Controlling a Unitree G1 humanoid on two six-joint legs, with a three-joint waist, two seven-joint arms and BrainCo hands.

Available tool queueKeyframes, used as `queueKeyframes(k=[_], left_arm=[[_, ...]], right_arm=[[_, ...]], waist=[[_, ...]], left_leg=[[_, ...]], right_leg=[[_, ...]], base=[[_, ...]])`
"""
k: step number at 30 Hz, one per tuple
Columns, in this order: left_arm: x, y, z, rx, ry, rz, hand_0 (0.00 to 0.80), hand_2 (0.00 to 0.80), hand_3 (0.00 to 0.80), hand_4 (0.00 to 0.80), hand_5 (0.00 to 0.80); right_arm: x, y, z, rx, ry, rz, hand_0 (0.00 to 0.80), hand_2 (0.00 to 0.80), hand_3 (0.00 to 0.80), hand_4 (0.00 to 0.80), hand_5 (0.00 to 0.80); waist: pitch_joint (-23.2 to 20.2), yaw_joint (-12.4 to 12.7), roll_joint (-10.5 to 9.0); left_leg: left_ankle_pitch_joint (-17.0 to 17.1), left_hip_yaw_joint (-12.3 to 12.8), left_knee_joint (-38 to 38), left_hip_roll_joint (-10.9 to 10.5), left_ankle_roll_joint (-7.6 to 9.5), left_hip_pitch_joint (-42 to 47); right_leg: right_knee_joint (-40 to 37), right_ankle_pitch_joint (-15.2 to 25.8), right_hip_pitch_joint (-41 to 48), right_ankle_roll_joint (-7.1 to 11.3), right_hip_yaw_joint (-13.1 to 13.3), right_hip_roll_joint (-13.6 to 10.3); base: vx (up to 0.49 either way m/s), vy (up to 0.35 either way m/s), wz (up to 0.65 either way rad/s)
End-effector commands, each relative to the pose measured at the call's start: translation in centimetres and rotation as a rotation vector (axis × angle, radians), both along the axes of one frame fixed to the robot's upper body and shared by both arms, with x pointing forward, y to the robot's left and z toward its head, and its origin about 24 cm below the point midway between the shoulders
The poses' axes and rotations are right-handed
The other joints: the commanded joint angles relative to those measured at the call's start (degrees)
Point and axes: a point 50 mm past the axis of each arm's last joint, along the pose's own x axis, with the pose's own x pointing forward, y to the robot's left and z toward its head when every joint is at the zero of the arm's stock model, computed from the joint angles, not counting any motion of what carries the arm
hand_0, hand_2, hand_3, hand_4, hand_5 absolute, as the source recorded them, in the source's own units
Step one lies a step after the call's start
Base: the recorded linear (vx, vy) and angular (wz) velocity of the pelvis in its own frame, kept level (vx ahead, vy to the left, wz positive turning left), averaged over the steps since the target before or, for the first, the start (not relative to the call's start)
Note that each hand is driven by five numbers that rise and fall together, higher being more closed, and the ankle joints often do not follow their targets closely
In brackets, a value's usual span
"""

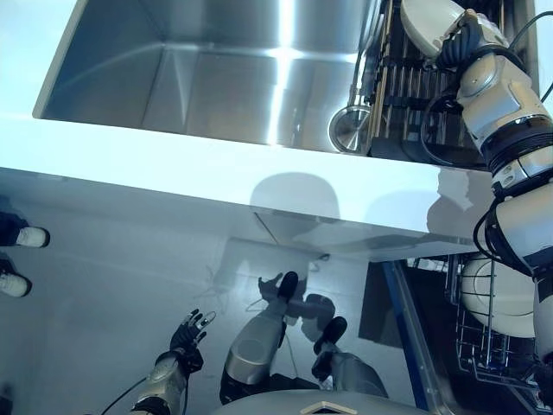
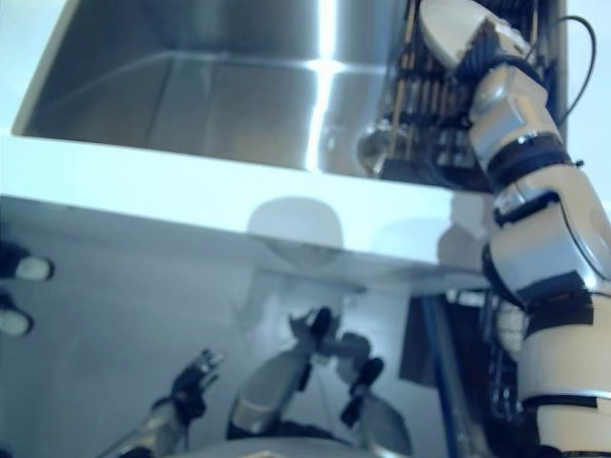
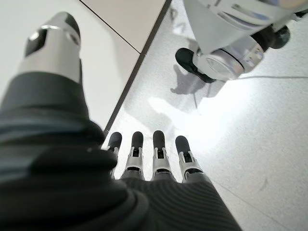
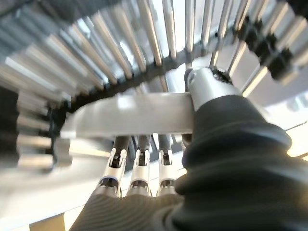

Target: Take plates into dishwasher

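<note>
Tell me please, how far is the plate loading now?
Not done yet: one white plate already stands in the dishwasher rack. In hand: the right hand pinches another plate over the drying rack in the sink. Left: carrying this plate down to the dishwasher. The left hand hangs open, idle, near the floor.

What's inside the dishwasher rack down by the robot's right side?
One white plate stands in the dishwasher rack. The right arm covers the rest of the rack. The right hand grips another plate over the drying rack.
</note>
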Motion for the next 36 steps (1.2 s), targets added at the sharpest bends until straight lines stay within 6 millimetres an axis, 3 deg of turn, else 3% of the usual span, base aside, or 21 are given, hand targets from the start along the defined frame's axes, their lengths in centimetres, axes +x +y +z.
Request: queueKeyframes(k=[1, 15, 26, 36], left_arm=[[-0.6, 1.4, 0.1, 0.079, 0.033, -0.019, 0.0, 0.0, 0.0, 0.0, 0.0], [-1.9, 2.0, -0.5, 0.129, 0.116, 0.0, 0.0, 0.0, 0.0, 0.0, 0.0], [-2.6, 2.8, -0.6, 0.158, 0.144, -0.006, 0.0, 0.0, 0.0, 0.0, 0.0], [-2.1, 3.2, -0.4, 0.177, 0.137, 0.006, 0.0, 0.0, 0.0, 0.0, 0.0]], right_arm=[[-1.6, -3.0, 3.1, -0.048, -0.135, -0.09, 0.8, 0.8, 0.8, 0.8, 0.8], [-1.6, -2.9, 1.2, 0.238, -0.107, 0.075, 0.8, 0.8, 0.8, 0.8, 0.8], [-1.7, -2.9, -0.3, 0.64, -0.044, 0.236, 0.8, 0.8, 0.8, 0.8, 0.8], [-2.7, -5.0, -2.3, 0.648, 0.068, 0.24, 0.8, 0.8, 0.8, 0.8, 0.8]], waist=[[-3.4, 0.6, -6.35], [-9.6, -2.0, -9.97], [-12.4, -3.6, -11.57], [-13.6, -7.2, -12.45]], left_leg=[[-5.1, 3.1, -0.2, 2.6, -0.87, 5.4], [-7.5, 5.0, -0.2, 3.3, -0.59, 11.5], [-8.7, 6.8, -0.2, 3.7, -0.6, 13.8], [-9.5, 9.9, -0.2, 4.2, -0.41, 15.3]], right_leg=[[0.4, 6.8, -1.1, 6.05, 1.0, -8.9], [-0.3, 6.3, 3.8, 5.98, 3.0, -8.0], [-0.8, 6.0, 5.5, 5.72, 4.3, -7.3], [-0.7, 7.0, 5.0, 6.12, 7.6, -6.8]], base=[[0.04, -0.032, 0.01], [0.056, -0.032, -0.08], [-0.004, -0.015, -0.05], [-0.042, -0.019, -0.14]])
